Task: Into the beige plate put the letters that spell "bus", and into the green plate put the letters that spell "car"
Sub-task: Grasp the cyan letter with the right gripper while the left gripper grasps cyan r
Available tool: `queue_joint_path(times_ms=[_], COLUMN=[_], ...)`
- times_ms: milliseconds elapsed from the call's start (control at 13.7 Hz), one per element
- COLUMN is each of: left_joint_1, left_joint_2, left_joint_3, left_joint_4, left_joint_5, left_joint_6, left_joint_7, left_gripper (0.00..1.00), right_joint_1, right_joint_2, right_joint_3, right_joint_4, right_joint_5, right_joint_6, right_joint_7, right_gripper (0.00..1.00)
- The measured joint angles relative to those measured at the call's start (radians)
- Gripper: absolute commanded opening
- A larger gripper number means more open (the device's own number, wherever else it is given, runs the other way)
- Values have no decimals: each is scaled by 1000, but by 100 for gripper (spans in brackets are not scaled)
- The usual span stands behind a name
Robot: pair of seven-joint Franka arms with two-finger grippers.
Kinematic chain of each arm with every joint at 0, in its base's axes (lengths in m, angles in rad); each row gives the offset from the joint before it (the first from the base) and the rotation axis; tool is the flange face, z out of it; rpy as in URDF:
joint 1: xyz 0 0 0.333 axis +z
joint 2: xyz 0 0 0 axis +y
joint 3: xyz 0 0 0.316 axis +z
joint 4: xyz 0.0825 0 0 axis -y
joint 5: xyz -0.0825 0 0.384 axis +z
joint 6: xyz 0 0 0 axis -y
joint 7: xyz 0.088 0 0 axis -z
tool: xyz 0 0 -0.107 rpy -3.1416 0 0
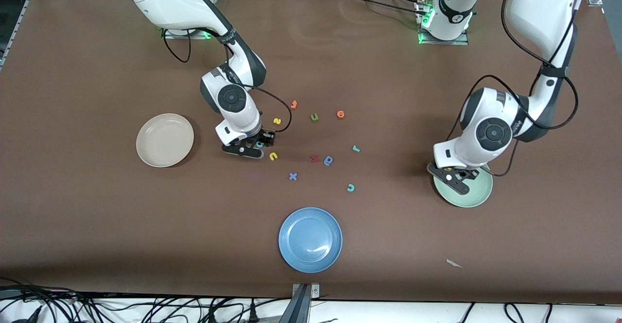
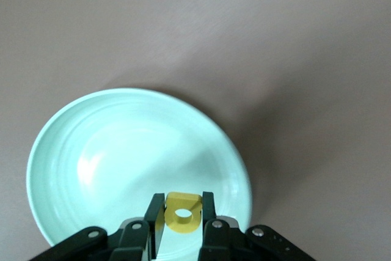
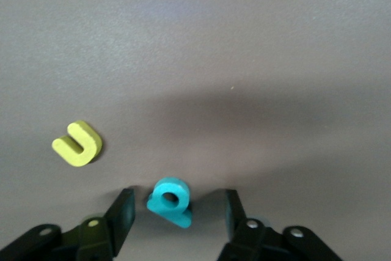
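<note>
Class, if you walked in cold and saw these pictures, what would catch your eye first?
Probably the left gripper, shut on a yellow a over the green plate. Next, the right gripper, its fingers open around a teal b on the table beside a yellow u, with the beige plate nearby.
</note>
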Motion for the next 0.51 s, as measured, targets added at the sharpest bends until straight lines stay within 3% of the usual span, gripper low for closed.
queue_joint_path(times_ms=[73, 512], left_joint_1=[8, 4], left_joint_2=[17, 30], left_joint_3=[0, -48], left_joint_4=[8, 26], left_joint_5=[3, -5], left_joint_6=[7, 7], left_joint_7=[3, -38], left_gripper=[99, 100], right_joint_1=[-4, -6], right_joint_2=[0, 0], right_joint_3=[0, 13], right_joint_4=[0, -2], right_joint_5=[0, 0], right_joint_6=[1, 13], right_joint_7=[-4, -6], right_gripper=[64, 48])
